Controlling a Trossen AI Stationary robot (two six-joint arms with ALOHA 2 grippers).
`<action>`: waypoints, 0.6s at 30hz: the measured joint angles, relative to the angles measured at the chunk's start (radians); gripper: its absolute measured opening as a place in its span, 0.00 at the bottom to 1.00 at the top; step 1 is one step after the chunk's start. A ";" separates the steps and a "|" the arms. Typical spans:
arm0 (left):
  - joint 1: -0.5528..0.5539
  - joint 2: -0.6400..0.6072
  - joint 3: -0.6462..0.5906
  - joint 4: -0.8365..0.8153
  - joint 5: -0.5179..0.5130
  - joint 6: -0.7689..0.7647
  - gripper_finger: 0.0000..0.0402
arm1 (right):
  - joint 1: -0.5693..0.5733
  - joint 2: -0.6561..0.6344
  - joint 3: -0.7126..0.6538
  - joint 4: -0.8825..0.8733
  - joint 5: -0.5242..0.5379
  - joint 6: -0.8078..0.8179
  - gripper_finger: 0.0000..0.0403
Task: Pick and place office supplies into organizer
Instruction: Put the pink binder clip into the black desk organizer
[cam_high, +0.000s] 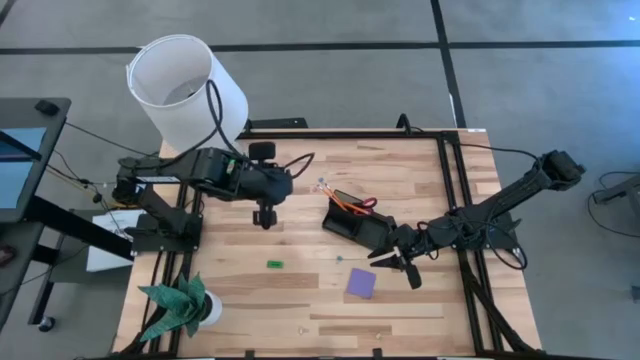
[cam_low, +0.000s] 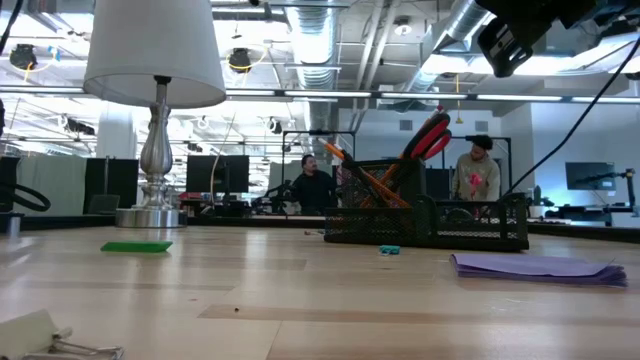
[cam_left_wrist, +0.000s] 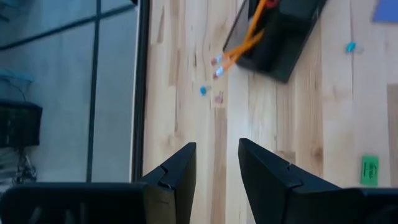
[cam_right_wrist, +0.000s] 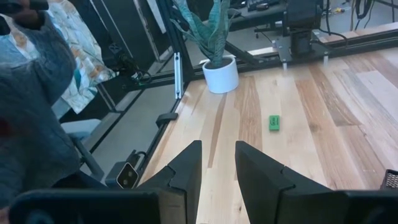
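Observation:
The black organizer (cam_high: 352, 224) stands mid-table; orange pencils (cam_high: 345, 202) and red-handled scissors (cam_low: 430, 136) stick up out of it. A purple note pad (cam_high: 362, 282) lies flat nearer the front edge. A small green piece (cam_high: 275, 264) lies flat to its left. My left gripper (cam_high: 265, 216) hovers open to the left of the organizer (cam_left_wrist: 283, 34), above bare wood, its fingers (cam_left_wrist: 180, 174) with nothing between them. My right gripper (cam_high: 402, 266) is open just right of the organizer, above the note pad's far right side, and holds nothing (cam_right_wrist: 217, 168).
A lamp with a white shade (cam_high: 186, 88) stands at the far left corner. A green paper plant in a white pot (cam_high: 182, 306) is at the near left. Tiny blue bits (cam_left_wrist: 203, 91) lie near the pencil tips. People (cam_low: 312, 186) sit in the room beyond.

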 joint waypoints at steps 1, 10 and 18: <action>0.002 0.000 0.000 0.021 -0.002 0.005 0.30 | 0.000 0.000 0.000 0.000 0.000 0.000 0.23; 0.022 0.000 0.000 0.079 -0.013 0.064 0.30 | 0.000 0.000 0.000 0.000 0.000 0.000 0.23; 0.042 0.000 0.000 0.117 -0.018 0.055 0.30 | 0.000 0.000 0.000 0.000 0.000 0.000 0.23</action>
